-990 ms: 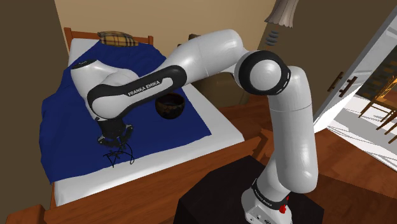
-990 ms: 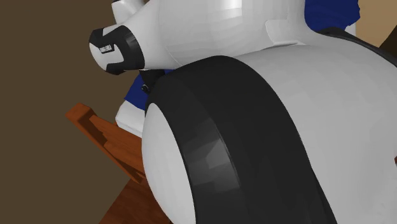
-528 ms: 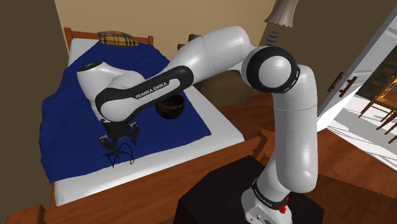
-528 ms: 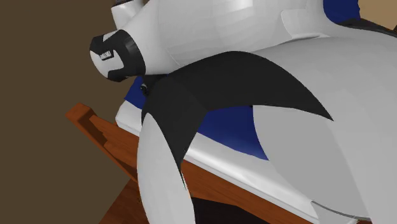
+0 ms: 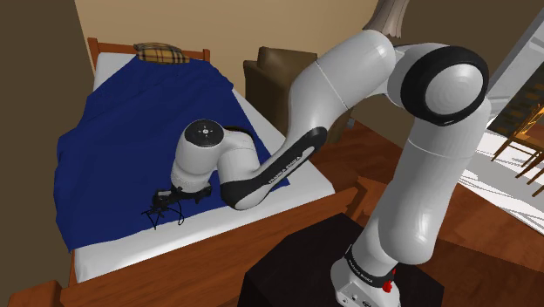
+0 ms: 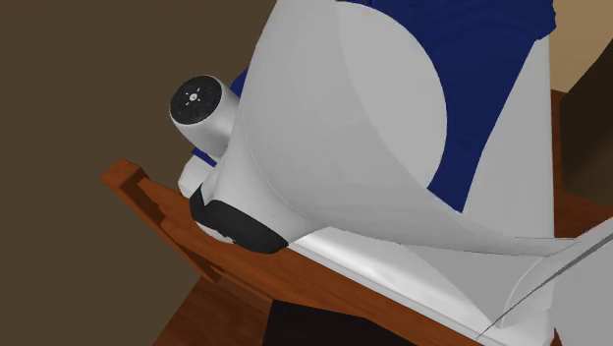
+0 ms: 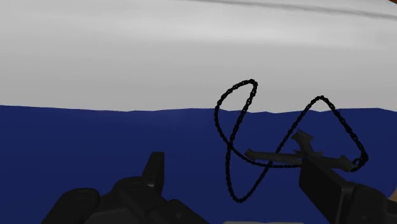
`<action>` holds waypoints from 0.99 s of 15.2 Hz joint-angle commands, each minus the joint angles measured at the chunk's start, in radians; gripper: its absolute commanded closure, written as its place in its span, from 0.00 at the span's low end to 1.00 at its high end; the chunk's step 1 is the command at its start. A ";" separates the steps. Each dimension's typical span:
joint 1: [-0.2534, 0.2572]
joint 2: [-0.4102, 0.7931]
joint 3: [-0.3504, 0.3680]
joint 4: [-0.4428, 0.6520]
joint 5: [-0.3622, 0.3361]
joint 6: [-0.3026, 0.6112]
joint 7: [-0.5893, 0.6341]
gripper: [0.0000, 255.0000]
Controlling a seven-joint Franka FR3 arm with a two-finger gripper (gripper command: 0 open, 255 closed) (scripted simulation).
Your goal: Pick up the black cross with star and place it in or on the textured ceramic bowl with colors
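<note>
The black cross on its looped black chain lies on the blue blanket near the bed's front edge. My gripper is low over it, pointing almost straight down at the bed. In the wrist view the two fingers stand wide apart with nothing clasped between them, so the gripper is open. The cross lies just beyond the right fingertip, and its chain loops out ahead of the gap. The bowl is hidden behind my forearm in the shoulder view.
A plaid pillow lies at the head of the bed and a brown armchair stands beside it. White sheet borders the blanket, above the wooden bed frame. My stand is at the lower right.
The arm has swung its elbow up and its forearm down across the bed, covering the bowl. The hand has turned from tilted to pointing almost straight down, and the fingers have stayed open.
</note>
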 commanded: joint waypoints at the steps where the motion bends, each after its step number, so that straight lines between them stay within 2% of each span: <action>1: 0.006 0.029 -0.015 0.007 -0.045 0.021 0.036 0.00; 3: 0.012 0.052 -0.027 0.017 -0.072 0.030 0.055 0.00; 10: 0.012 0.052 -0.027 0.017 -0.072 0.030 0.055 0.00; 11: 0.012 0.052 -0.027 0.017 -0.072 0.030 0.055 1.00; 15: 0.012 0.052 -0.027 0.017 -0.072 0.030 0.055 1.00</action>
